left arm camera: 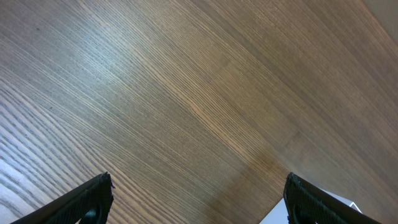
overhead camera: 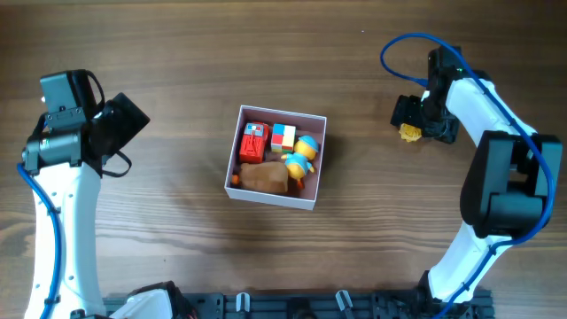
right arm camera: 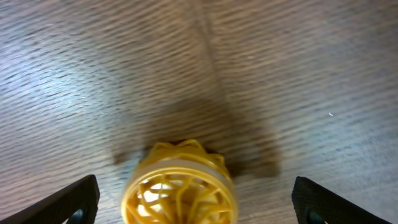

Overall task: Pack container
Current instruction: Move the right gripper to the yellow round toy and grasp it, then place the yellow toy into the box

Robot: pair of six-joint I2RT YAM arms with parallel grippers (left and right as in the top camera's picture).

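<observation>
Overhead view: square shallow white-walled container (overhead camera: pixel 271 197), pink inside, at centre, part-filled with small toys (overhead camera: pixel 282 152), likely light and flimsy; yellow ribbed plastic toy (right arm camera: pixel 180 186) well apart from it, probably light, stiff, best pinched across its round sides; right gripper (right arm camera: pixel 196 208) fingers apart astride it; left gripper (left arm camera: pixel 199 199) spread, empty.

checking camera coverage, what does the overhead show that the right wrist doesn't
Only the overhead: the container with toys inside, and the left gripper. Only the right wrist: the yellow toy's open ribbed shape, sitting between the spread fingers, neither touching it. Both: the yellow toy and the wood table.
</observation>
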